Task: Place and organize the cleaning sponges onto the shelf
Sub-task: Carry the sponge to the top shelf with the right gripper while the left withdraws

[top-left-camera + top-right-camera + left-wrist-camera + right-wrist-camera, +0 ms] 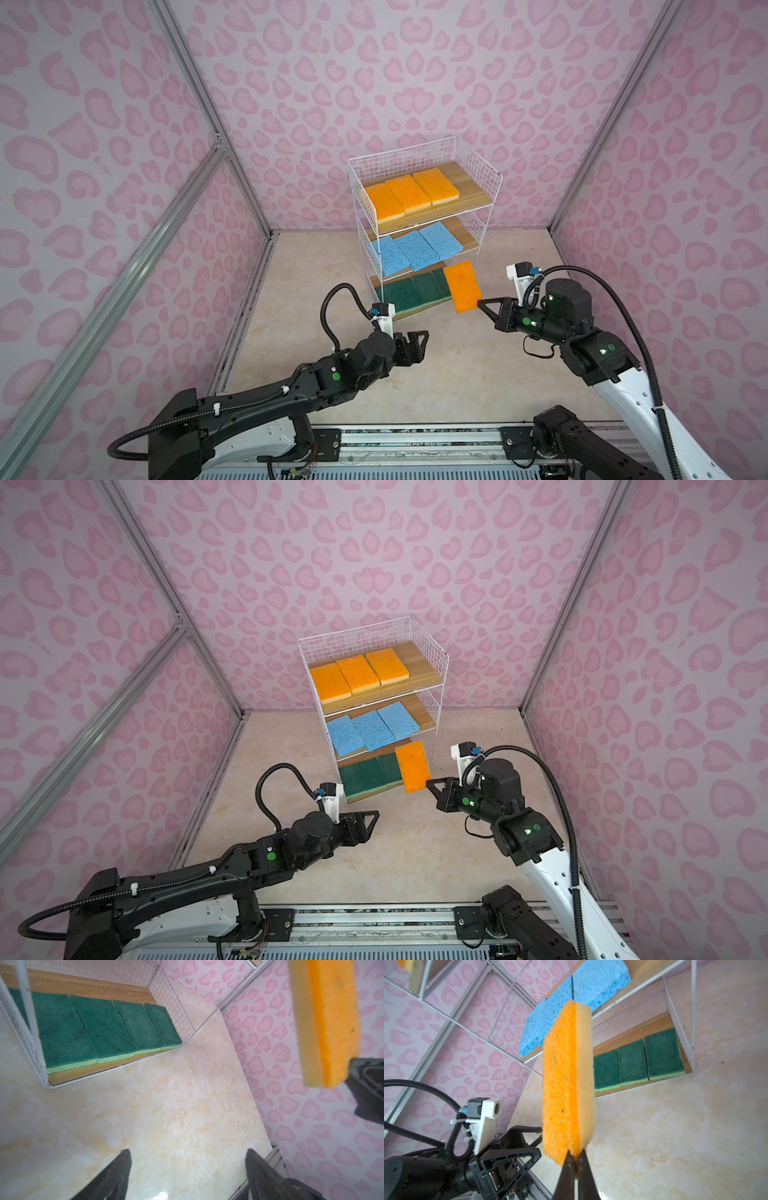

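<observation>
Holding one orange sponge [462, 286] by its short end, the right gripper [481, 304] is clamping it in the air just in front of the shelf [478, 166], level with the lower boards. The move is calling for a lift to the shelf's top board. There it is needing a turn to lie flat, orange side up, on the bare wood beside the three orange sponges [411, 192]. The left gripper [188, 1154] is waiting with fingers apart and empty, before the shelf's bottom board.
</observation>
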`<action>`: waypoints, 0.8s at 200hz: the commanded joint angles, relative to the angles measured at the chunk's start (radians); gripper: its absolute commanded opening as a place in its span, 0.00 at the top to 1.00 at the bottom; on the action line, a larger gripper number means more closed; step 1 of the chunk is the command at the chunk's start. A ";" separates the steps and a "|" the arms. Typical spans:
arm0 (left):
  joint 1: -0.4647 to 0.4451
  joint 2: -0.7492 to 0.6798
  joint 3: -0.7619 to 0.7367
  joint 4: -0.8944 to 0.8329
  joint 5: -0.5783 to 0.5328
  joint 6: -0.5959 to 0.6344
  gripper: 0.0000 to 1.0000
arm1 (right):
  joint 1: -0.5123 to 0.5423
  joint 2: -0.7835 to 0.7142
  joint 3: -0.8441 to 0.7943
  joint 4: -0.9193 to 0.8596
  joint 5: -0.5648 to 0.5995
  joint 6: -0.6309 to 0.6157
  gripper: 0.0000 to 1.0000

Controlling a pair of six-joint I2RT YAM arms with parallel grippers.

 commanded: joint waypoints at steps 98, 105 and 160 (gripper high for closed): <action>0.005 -0.179 -0.047 -0.157 -0.099 0.092 0.12 | -0.004 0.522 1.083 -0.425 0.145 -0.325 1.00; 0.006 -0.186 -0.051 -0.159 -0.103 0.098 0.13 | -0.004 0.573 1.162 -0.456 0.151 -0.336 1.00; 0.029 -0.196 -0.066 -0.160 -0.103 0.112 0.12 | -0.016 0.849 1.543 -0.552 0.195 -0.379 1.00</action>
